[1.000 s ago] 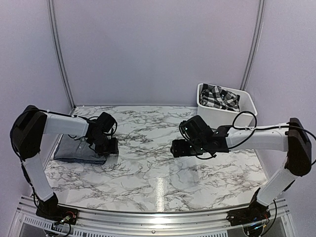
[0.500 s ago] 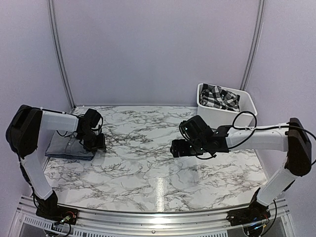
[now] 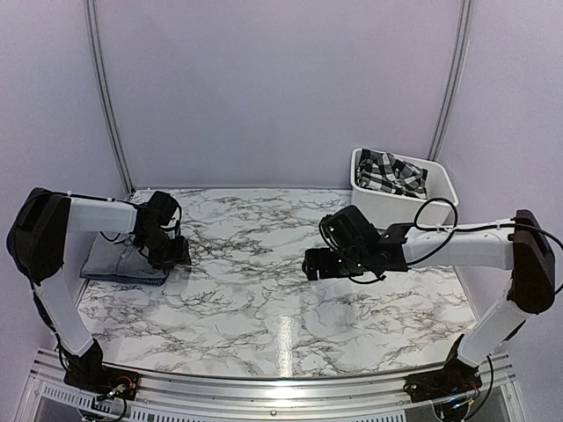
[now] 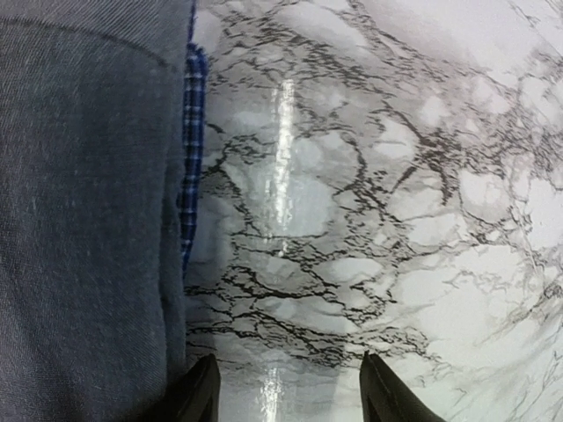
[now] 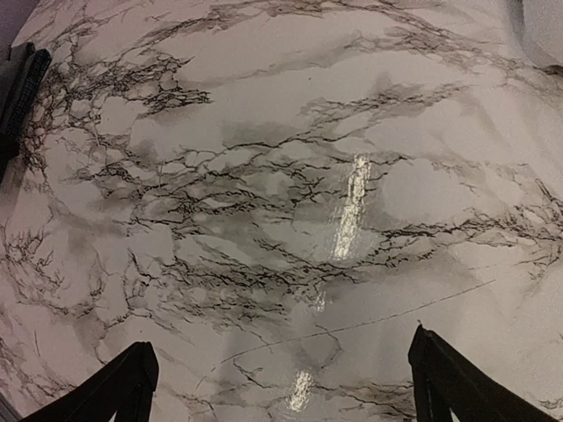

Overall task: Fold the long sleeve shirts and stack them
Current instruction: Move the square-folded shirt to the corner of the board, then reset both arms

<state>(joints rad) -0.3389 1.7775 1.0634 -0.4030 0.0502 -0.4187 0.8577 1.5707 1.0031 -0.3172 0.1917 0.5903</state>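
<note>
The long sleeve shirts lie folded in one stack at the table's left edge. The grey shirt point(image 3: 119, 262) point(image 4: 88, 220) is on top, and a strip of the blue checked shirt point(image 4: 193, 158) shows under its right edge. My left gripper point(image 3: 173, 251) point(image 4: 288, 397) hangs low just right of the stack. It is open over bare marble, its left finger beside the grey cloth. My right gripper point(image 3: 311, 264) point(image 5: 286, 387) hovers wide open over the middle of the table, holding nothing.
A white bin point(image 3: 443, 182) at the back right holds a crumpled black-and-white plaid cloth point(image 3: 391, 171). The marble tabletop point(image 3: 264, 299) is bounded by purple walls behind and at both sides. A dark shape point(image 5: 18, 79) sits at the right wrist view's left edge.
My left gripper has moved left and slightly back, and the folded stack has slid left with it. The right arm has stayed put, its jaws spreading a little wider.
</note>
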